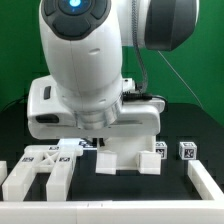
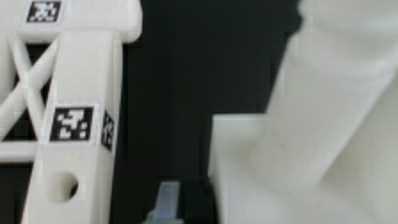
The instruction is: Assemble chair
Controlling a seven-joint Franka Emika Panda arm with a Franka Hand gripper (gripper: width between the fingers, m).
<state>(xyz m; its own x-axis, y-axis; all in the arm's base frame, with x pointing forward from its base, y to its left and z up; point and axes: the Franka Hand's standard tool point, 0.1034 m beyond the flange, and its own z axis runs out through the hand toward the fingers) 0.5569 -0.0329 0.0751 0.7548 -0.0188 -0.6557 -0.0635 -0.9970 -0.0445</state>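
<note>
The claw (image 2: pixel 169 203) is closed, low over the black tabletop (image 1: pixel 170 188), between the cross-braced frame (image 1: pixel 40 168) on the exterior view's left and the notched block (image 1: pixel 130 152) at centre. Two tagged cubes (image 1: pixel 162 150) stand right of the block, with a leg bar (image 1: pixel 207 182) in front of them. All chair parts are smooth white plastic with square edges.

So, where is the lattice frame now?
In the exterior view, the lattice frame lies at the lower left, just left of the central blocky part.
</note>
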